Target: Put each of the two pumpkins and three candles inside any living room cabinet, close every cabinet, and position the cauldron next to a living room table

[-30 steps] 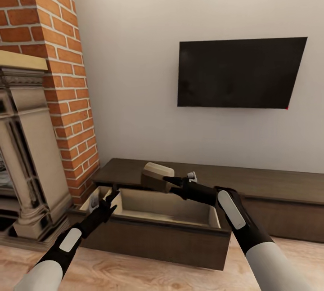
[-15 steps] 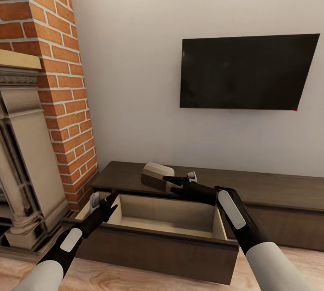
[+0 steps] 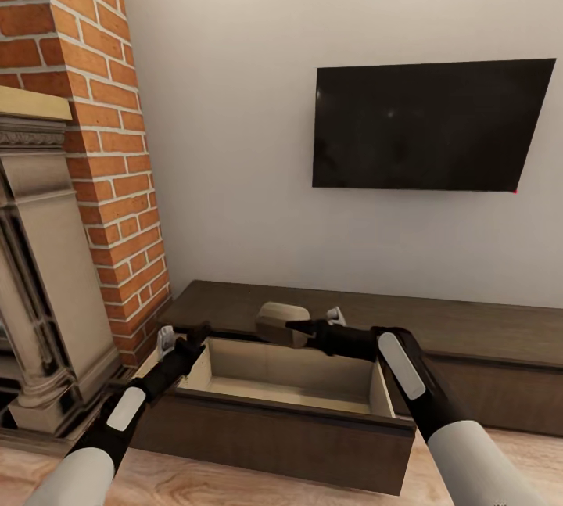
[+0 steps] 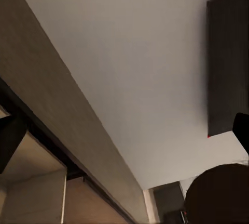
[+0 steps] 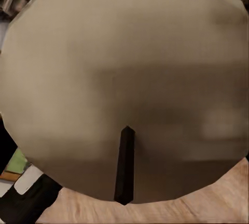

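Candle, stubby grey-brown cylinder (image 3: pixel 281 321): clamped in right gripper (image 3: pixel 295 326) fingers above open dark-brown cabinet drawer (image 3: pixel 274 412), not yet stowed. Left gripper (image 3: pixel 188 336) at drawer corner, finger state unreadable. Drawer closing outstanding.

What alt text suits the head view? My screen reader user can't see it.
The right gripper holds a grey-brown candle above the cabinet's open pale-wood drawer. The left gripper sits at the drawer's left corner, below a wall TV.
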You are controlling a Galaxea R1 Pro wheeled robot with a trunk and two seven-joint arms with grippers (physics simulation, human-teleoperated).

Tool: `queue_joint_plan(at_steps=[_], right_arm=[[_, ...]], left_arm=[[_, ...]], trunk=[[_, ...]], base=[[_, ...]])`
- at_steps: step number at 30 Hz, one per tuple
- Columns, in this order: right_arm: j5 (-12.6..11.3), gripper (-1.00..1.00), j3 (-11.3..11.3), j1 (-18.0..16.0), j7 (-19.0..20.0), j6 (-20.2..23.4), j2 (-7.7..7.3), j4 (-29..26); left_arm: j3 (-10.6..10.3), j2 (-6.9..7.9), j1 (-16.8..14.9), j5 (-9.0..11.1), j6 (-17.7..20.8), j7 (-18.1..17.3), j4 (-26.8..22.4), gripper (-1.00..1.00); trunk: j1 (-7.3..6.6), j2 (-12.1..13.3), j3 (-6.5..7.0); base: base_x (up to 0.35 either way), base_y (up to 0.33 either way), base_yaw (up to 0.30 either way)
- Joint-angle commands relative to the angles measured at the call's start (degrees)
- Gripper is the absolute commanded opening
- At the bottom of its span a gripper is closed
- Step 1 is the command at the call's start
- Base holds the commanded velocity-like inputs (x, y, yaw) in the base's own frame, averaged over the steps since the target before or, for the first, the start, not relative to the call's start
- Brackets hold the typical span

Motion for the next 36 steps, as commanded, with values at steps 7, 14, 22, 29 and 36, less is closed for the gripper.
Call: queue_joint_plan(at_steps=[7, 14, 22, 29, 36], right_arm=[[-0.18, -1.00, -0.04, -0.35, -0.85, 0.51, -0.11, -0.01], [0.08, -1.00, -0.11, -1.69, -3.80, 0.62, -0.12, 2.48], [-0.11, -1.00, 0.07, -4.13, -21.21, 0.57, -0.04, 3.45], [0.45, -1.00, 0.38, -6.33, -23.82, 0.94, -0.04, 3.55], [10.94, -1.00, 0.55, -6.92, -24.05, 3.95, 0.20, 3.51]], left_arm=[[-0.12, -0.17, -0.04, 0.28, 0.69, 4.15, -2.50, 1.00], [-2.94, -1.31, -0.30, 0.23, 1.13, 12.07, -5.95, 1.00], [-11.98, -1.57, -0.47, 0.16, 3.30, 20.01, -9.90, 1.00], [-17.52, -1.58, -0.51, -0.54, 3.65, 28.79, -14.72, 1.00], [-25.52, -1.58, -0.52, -0.97, 11.60, 41.82, -24.61, 1.00]], trunk=[[-0.01, -0.03, -0.06], [-0.01, -0.03, -0.06], [-0.01, -0.03, -0.06], [-0.01, -0.03, -0.06], [-0.01, -0.03, -0.06]], base=[[0.000, 0.000, 0.000], [0.000, 0.000, 0.000], [0.000, 0.000, 0.000], [0.000, 0.000, 0.000], [0.000, 0.000, 0.000]])
